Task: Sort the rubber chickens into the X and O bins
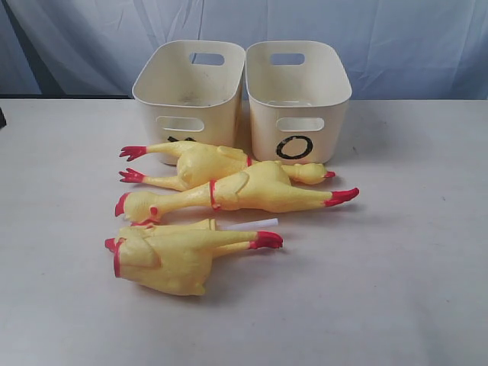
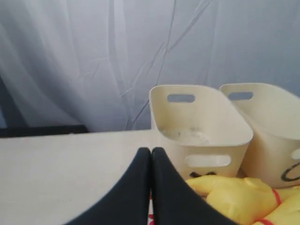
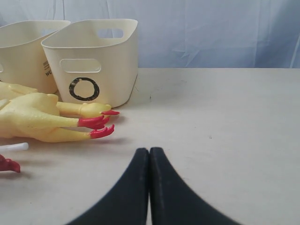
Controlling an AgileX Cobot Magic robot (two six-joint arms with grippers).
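Exterior view shows neither arm. At the left, the left gripper [image 2: 151,154] is pinched shut on nothing, near the X bin [image 1: 221,114], whose mark the far chicken [image 1: 202,160] half hides, so it is easy to misread. The middle chicken [image 1: 259,189] lies against it, so lifting one may drag the other. The white tube [image 1: 252,223] by the headless body [image 1: 171,255] could roll. The O bin [image 1: 263,133] stands just beside. The right gripper [image 3: 149,154] is likewise closed and empty.
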